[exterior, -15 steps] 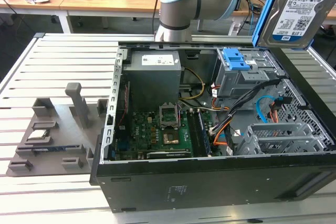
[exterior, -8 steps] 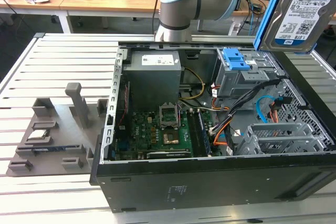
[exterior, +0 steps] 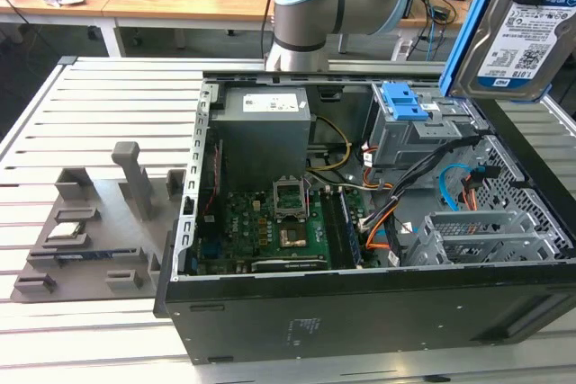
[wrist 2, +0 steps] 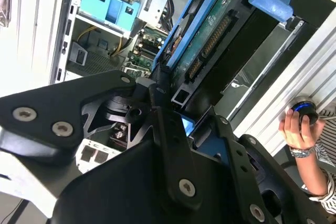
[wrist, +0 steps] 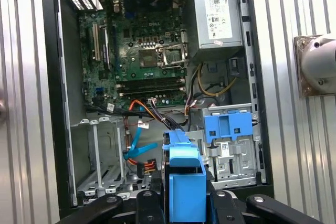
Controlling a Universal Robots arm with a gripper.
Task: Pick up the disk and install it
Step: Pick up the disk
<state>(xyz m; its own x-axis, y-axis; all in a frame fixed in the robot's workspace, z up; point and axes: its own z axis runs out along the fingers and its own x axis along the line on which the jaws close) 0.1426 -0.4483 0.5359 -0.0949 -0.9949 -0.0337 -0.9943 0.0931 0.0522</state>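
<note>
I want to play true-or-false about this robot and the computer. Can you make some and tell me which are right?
1. The gripper holds the disk in the air over the case. True.
2. The case is closed. False: its side is open and the motherboard shows.
3. The disk's bracket is red. False: it is blue.
4. A person's hand is in the second wrist view. True.

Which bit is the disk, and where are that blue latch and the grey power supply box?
The disk point(exterior: 526, 42): exterior view, on its white printed label.
The blue latch point(exterior: 403, 103): exterior view, on its top face.
The power supply point(exterior: 265, 150): exterior view, on its plain grey side.
</note>
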